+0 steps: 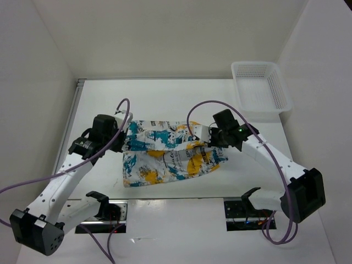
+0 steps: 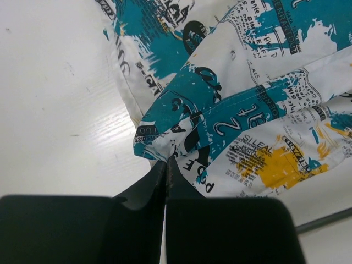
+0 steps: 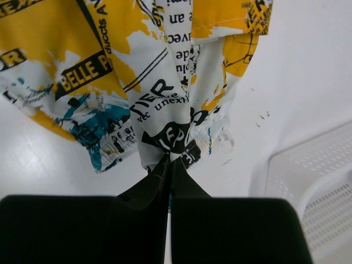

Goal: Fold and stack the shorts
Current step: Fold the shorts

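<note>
The shorts (image 1: 165, 154), white with teal, yellow and black print, lie in the middle of the table, their far edge raised. My left gripper (image 1: 124, 131) is shut on the far-left corner of the shorts (image 2: 220, 110); in the left wrist view the black fingertips (image 2: 160, 171) pinch a teal fold, left gripper (image 2: 166, 160). My right gripper (image 1: 204, 137) is shut on the far-right edge of the shorts (image 3: 132, 66); in the right wrist view a bunched black-and-white fold sits at the right gripper (image 3: 170, 158).
A white mesh basket (image 1: 279, 93) stands at the back right of the white table (image 1: 165, 99); its corner, the basket (image 3: 313, 181), shows beside the right gripper. White walls enclose the table on three sides. Purple cables loop above both arms.
</note>
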`<action>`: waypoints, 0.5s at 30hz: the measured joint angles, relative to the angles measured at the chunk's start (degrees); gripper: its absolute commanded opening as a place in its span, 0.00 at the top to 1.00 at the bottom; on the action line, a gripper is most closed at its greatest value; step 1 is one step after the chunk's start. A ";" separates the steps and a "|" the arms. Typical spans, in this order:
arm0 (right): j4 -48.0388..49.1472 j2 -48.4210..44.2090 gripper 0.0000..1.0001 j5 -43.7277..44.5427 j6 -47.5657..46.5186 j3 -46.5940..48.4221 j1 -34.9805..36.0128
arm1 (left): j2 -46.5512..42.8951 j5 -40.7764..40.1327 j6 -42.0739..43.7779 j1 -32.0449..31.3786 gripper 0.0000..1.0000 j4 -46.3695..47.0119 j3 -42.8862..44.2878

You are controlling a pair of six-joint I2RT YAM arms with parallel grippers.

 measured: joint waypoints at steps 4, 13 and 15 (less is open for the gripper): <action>-6.82 -0.61 1.00 -3.41 -3.43 2.54 0.02 | -2.97 1.31 0.00 0.00 1.00 -3.52 -0.13; -22.71 0.55 1.00 -7.58 -12.24 7.52 0.15 | -4.70 8.98 0.00 0.00 1.00 -15.65 1.86; -25.66 0.26 1.00 -8.37 -14.45 8.31 1.16 | -3.54 11.54 0.00 0.00 1.00 -19.26 3.17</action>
